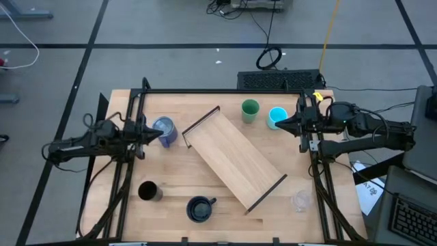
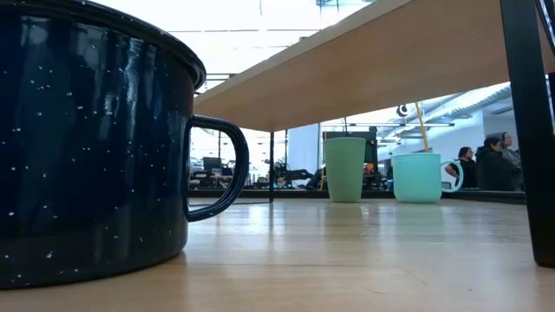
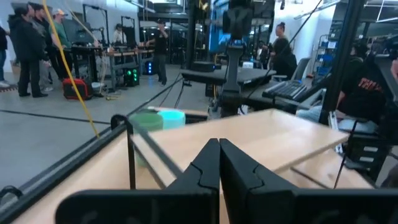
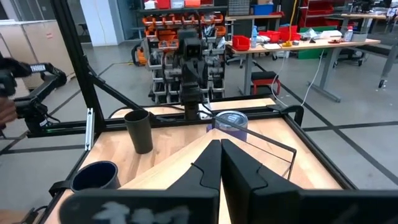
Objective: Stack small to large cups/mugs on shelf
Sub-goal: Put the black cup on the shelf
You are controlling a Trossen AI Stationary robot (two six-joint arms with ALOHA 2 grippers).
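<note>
Altogether six cups [image 1: 250,110] surround one shelf [image 1: 234,158].

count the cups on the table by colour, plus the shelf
bluish-purple tumbler: 1
green cup: 1
cyan mug: 1
black cup: 1
navy mug: 1
clear glass cup: 1
shelf: 1
total: 7
</note>
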